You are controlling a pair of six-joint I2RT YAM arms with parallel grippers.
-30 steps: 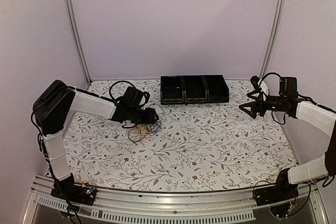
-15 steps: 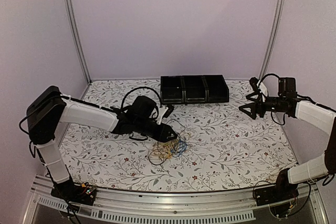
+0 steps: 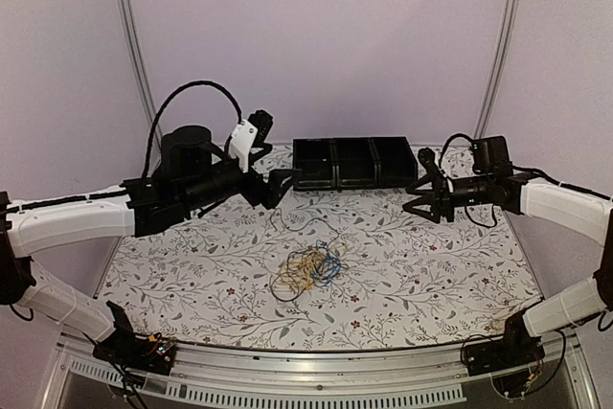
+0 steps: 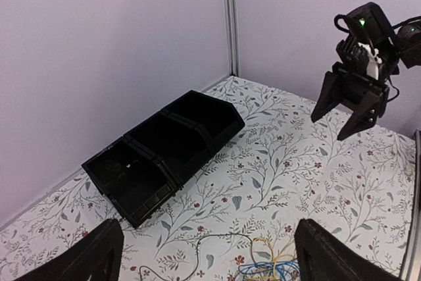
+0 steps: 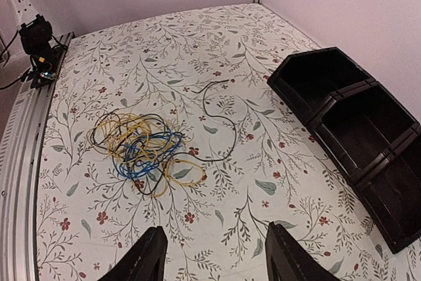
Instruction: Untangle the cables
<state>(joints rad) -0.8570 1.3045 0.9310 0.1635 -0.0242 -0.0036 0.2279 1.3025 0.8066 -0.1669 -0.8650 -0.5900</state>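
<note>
So the left gripper (image 3: 283, 187) was down on the cables (image 3: 306, 270) over at the left side a second ago, dragged the whole bundle toward the middle, and has now let go and swung up high. Its fingers are spread wide with nothing between them. The right gripper (image 3: 418, 208) has come in from the right edge and hangs above the table (image 3: 431, 275), pointing mostly sideways to the left, fingers apart and empty too.

What that means: the cables now sit mid-table, near the front, where both arms can probably reach them. They're no less tangled though. Yellow, blue and dark loops are all piled on each other in one clump. Only one dark cable (image 5: 233, 137) strays out of it, trailing toward the bin (image 3: 354, 162). Actual untangling looks like it hasn't begun; next job is likely picking a loose strand.

The bin is a black three-compartment one at the back of the table, well apart from the pile, and all three compartments look empty
</note>
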